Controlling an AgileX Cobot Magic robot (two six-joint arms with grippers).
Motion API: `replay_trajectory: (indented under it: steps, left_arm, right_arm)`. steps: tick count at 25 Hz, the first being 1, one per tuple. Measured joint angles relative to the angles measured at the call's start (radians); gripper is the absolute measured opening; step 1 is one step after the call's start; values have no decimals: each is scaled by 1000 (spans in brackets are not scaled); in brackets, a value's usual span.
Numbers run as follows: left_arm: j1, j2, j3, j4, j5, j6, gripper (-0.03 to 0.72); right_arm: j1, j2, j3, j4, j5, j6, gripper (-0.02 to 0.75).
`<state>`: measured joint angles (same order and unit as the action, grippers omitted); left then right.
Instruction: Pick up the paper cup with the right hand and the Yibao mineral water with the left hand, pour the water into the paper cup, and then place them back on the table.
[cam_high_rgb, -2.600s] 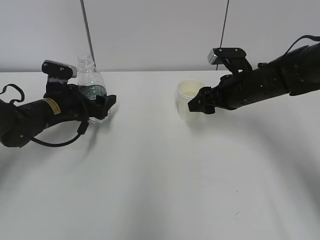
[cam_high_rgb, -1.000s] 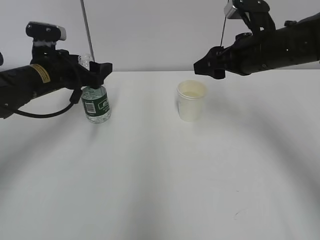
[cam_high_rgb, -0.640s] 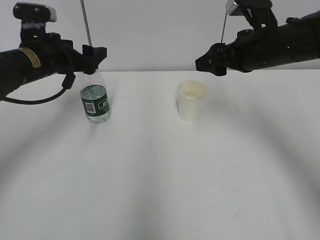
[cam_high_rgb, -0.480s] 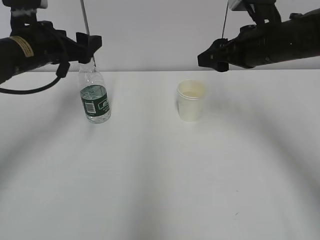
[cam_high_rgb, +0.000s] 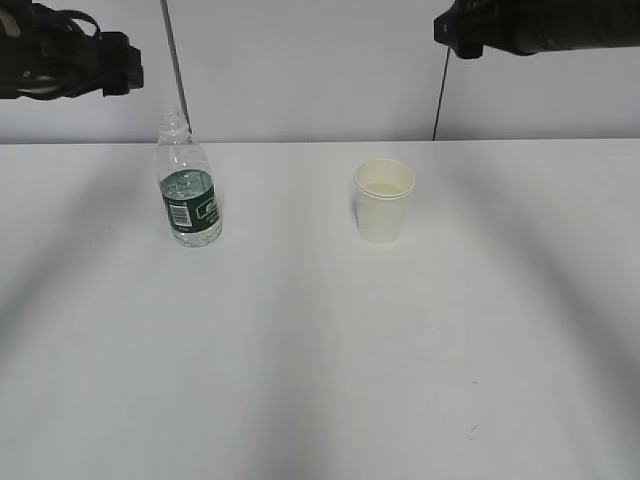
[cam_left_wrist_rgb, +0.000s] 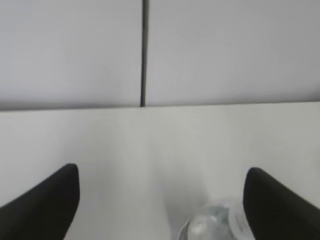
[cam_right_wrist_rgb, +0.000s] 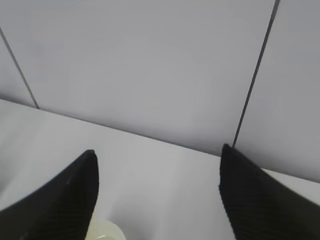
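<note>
Exterior view: the left gripper, jaws apart and empty, hangs high above the bench's far left corner; the right gripper, also spread and empty, hangs high over the far right. Both arms are cut off by the frame. Near the far left edge the Yibao mineral water stands upright, uncapped, clear with a dark green label and white barcode patch; its writing is too small to read. Well apart to its right stands the paper cup, white, tapered, cream inside.
</note>
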<state>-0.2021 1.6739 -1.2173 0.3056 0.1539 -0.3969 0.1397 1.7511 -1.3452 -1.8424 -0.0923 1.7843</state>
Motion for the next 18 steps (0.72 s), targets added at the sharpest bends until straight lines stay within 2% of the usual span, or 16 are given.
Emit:
replay_trajectory:
  steps: [3, 10, 14, 18]
  left_arm:
    - [0, 0, -104, -45, 283, -1, 601]
    - [0, 0, -306, -121, 787, 12, 594]
    - [6, 0, -352, -181, 973, 96, 593]
    - [29, 1, -354, -268, 1072, 172, 575]
  right_arm:
    - [0, 0, -19, 0, 17, 0, 586]
    - [0, 0, -19, 2, 42, 0, 586]
    - [0, 0, -19, 5, 41, 0, 586]
    - [0, 0, -19, 5, 44, 0, 586]
